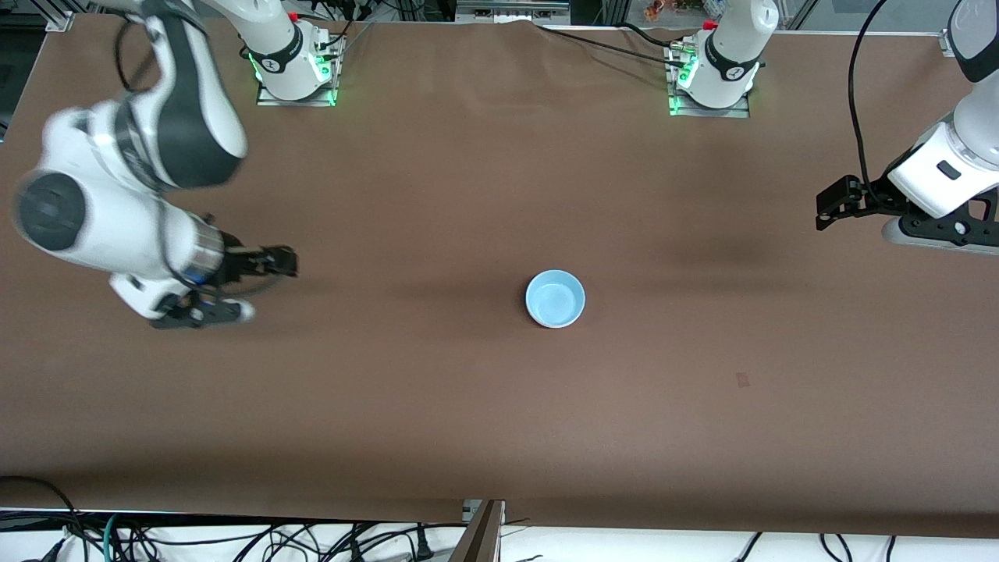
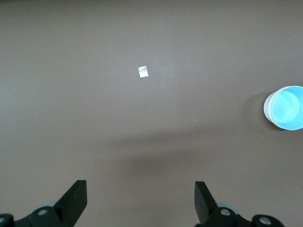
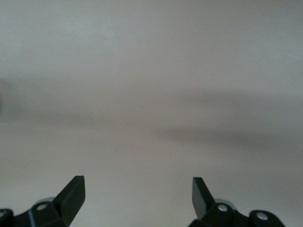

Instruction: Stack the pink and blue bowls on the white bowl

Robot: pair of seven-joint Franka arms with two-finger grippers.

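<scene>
A light blue bowl (image 1: 555, 298) is sitting upright near the middle of the brown table (image 1: 468, 406), somewhat closer to the front-camera edge, and well apart from both grippers (only its blue top and a pale rim are showing, so whether other bowls are nested beneath cannot be told). The right gripper (image 1: 282, 261) is hanging over the right arm's end of the table with fingers spread and nothing between them, its arm bent low. The left gripper (image 1: 826, 211) is waiting over the left arm's edge, likewise released and empty, the bowl (image 2: 284, 107) showing far off in its wrist view, well apart from a small pale scrap (image 2: 143, 72) on the tabletop.
</scene>
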